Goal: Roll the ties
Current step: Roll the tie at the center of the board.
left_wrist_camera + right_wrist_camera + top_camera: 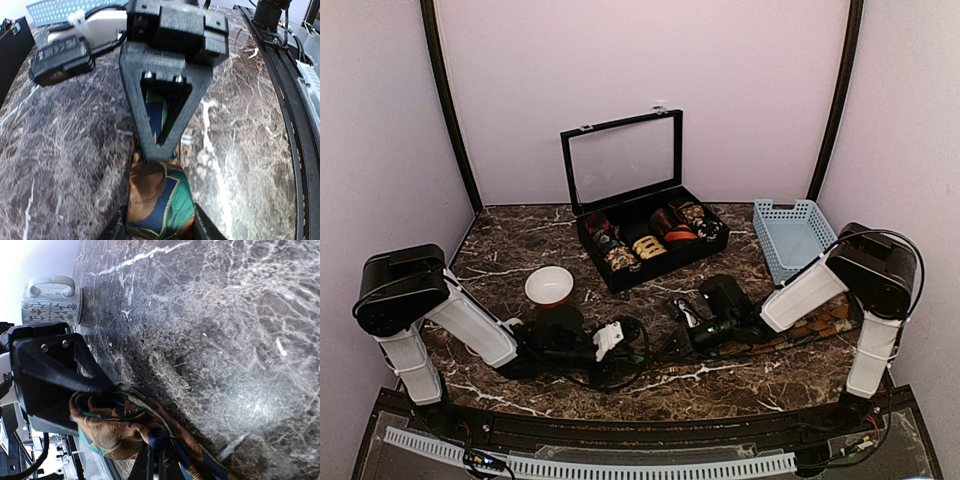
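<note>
One tie [159,192], patterned in brown, blue and green, lies bunched on the marble table between my two grippers. In the left wrist view my left gripper [160,229] has a finger on each side of the bunched fabric, which fills the gap. My right gripper [156,460] is shut, its tips pinching a blue fold of the tie [125,425]. From above, the left gripper [618,338] and the right gripper [686,318] face each other near the front middle of the table. The rest of the tie [817,328] trails right under the right arm.
A black box [588,240] with its glass lid raised stands at the back centre and holds several rolled ties. A blue basket [790,235] sits at the back right. A white bowl [549,285] stands left of centre, close behind the left arm.
</note>
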Robot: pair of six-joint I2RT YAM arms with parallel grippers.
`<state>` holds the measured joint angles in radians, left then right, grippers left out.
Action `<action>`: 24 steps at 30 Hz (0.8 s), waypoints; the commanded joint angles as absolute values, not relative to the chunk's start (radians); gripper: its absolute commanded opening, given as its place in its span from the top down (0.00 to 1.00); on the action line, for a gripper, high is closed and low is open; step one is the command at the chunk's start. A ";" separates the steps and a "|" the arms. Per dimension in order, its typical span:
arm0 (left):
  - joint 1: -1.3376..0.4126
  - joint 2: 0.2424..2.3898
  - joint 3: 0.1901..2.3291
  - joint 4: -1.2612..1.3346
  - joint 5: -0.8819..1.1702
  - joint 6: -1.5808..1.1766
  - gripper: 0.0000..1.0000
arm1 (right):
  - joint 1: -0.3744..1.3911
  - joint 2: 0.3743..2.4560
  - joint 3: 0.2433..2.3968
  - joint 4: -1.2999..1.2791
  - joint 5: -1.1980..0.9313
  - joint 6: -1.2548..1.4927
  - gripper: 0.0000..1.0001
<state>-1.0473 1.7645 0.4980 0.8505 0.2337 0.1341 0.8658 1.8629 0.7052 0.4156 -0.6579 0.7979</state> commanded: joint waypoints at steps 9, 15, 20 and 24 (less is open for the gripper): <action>-1.057 1.904 0.643 0.923 0.337 0.100 0.69 | 0.865 1.923 0.688 0.366 -0.625 0.771 1.00; -1.057 2.013 0.654 0.916 0.289 0.087 0.66 | 0.865 1.919 0.687 0.369 -0.633 0.773 1.00; -1.057 2.024 0.623 0.847 0.285 0.094 0.71 | 0.866 1.893 0.672 0.385 -0.648 0.780 1.00; -1.057 1.965 0.626 0.685 0.235 0.123 0.74 | 0.863 1.845 0.665 0.383 -0.658 0.781 0.93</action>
<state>-1.0462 1.9728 0.6483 0.9890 0.2859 0.0971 0.8543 1.8679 0.6945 0.4374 -0.6842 0.7906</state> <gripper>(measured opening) 0.273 0.035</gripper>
